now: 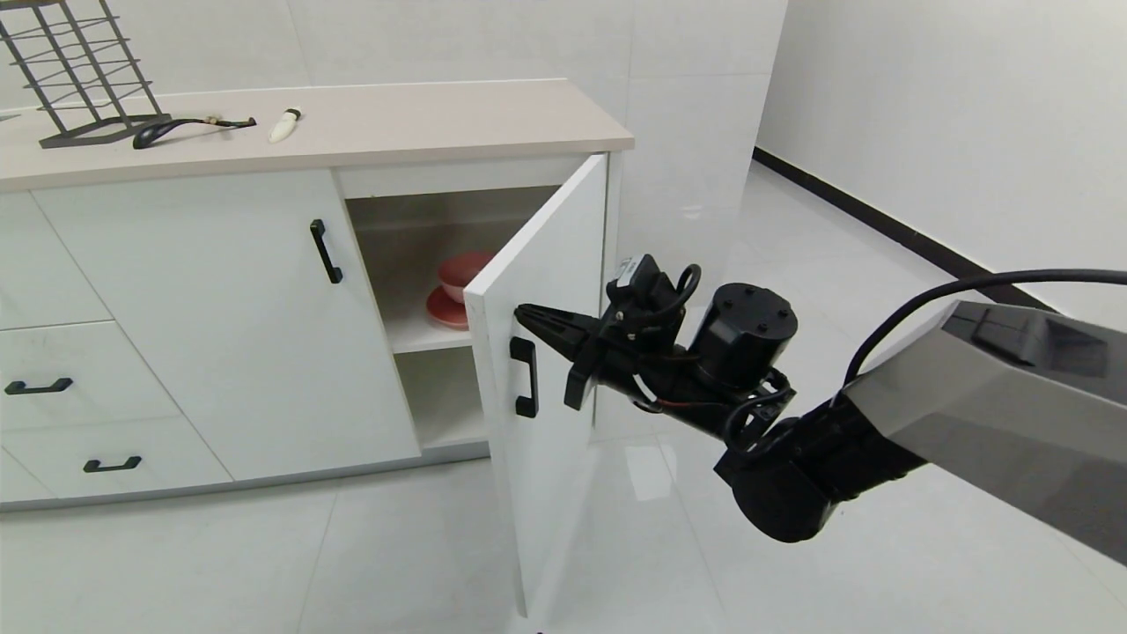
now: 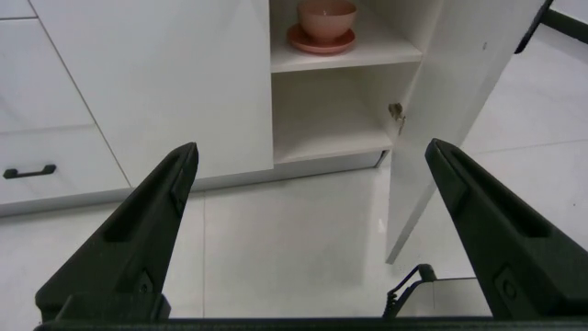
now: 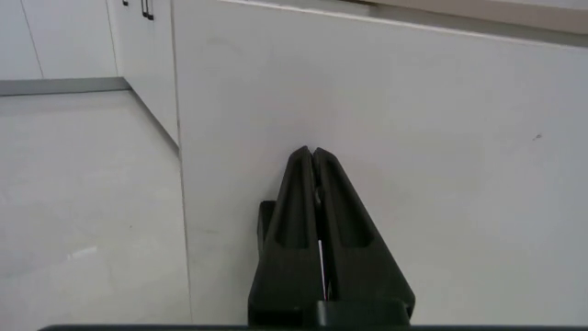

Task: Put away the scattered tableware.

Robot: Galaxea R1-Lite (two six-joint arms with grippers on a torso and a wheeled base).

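Starting at the left, a wire rack stands on the worktop. Just beside it lie a black ladle and a small white-handled utensil. This is the scattered tableware, and it is well apart from both arms. Further right, a pink bowl sits on a matching plate on the cabinet's upper shelf. The cabinet door hangs wide open. The right gripper is at the door's outer face, just above the black handle, with its jaws pressed together on nothing.

We see a few ways this could go wrong. If the arm pushes from here, the door swings shut while the ladle and the white utensil are out on the worktop. The closed jaws could also skid on the smooth panel and snag the handle. A hard shove might jolt the bowl on its plate.

The left wrist view looks straight into the cabinet. There the left gripper has its jaws spread wide and empty, low over the floor. The bowl and plate show on their shelf, with a bare lower shelf and a hinge that the head view partly hides behind the door. The right wrist view shows the right gripper tip-on to the panel, though we cannot tell whether it touches. The head view places those tips just above the handle.
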